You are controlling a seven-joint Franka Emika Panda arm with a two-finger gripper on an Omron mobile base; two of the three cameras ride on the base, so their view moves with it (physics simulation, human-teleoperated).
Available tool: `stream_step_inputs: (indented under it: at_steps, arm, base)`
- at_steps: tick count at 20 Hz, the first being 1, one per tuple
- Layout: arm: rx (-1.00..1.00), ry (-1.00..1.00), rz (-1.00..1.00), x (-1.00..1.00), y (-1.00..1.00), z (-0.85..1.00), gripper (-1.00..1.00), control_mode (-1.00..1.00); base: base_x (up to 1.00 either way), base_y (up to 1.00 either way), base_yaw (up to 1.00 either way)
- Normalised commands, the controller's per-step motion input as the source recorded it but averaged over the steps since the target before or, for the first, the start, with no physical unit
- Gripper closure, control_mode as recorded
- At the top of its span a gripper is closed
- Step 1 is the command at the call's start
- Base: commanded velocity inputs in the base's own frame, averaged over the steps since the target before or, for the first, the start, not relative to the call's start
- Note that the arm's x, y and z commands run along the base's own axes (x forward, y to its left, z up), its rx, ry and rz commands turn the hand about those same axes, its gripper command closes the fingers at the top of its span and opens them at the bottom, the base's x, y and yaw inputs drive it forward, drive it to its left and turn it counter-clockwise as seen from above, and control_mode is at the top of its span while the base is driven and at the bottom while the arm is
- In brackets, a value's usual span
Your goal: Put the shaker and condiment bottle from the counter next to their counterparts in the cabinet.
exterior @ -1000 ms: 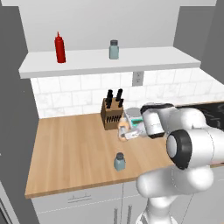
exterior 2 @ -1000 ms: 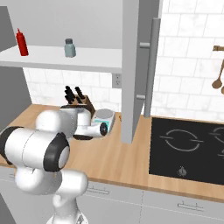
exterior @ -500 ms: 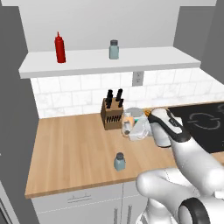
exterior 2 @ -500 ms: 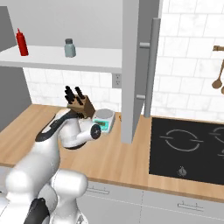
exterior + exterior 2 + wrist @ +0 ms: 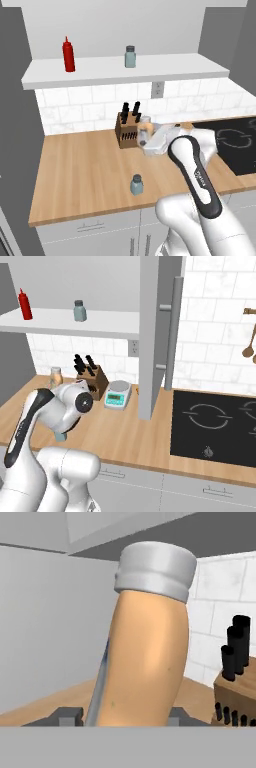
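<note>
Tan round-shouldered condiment bottle (image 5: 145,662), tool-clamped

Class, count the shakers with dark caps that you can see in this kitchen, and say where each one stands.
2. One shaker stands on the counter near its front edge; the paler one stands on the cabinet shelf, right of the red bottle. The arm may hide others.

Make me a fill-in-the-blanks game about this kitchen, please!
1. The claw is holding the condiment bottle, which has a ____ cap.
2. The shaker stands on the ____.
3. On the cabinet shelf, beside the pale shaker, stands a squeeze bottle coloured ____.
4. The wooden block holds ____.

Missing words: white; counter; red; knives
</note>
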Motion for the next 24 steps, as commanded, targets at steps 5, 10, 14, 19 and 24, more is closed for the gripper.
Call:
stream_step_inputs:
  at_steps: [5, 10, 14, 19, 24]
  arm:
    - [-0.1, -0.23, -0.04, -0.52, 0.39, 0.95, 1.0, -1.0]
    - [-0.04, -0.08, -0.09, -0.23, 0.32, 0.93, 1.0, -1.0]
    - [-0.04, -0.01, -0.13, -0.07, 0.29, 0.84, 1.0, -1.0]
    - [-0.06, 0.0, -0.16, -0.06, 0.18, 0.98, 1.0, -1.0]
    - [-0.02, 0.01, -0.15, -0.01, 0.04, 0.88, 1.0, -1.0]
  base:
    - [0.0, 0.0, 0.0]
    - [0.0, 0.0, 0.0]
    - [0.0, 0.0, 0.0]
    - [0.0, 0.0, 0.0]
    - [0.0, 0.0, 0.0]
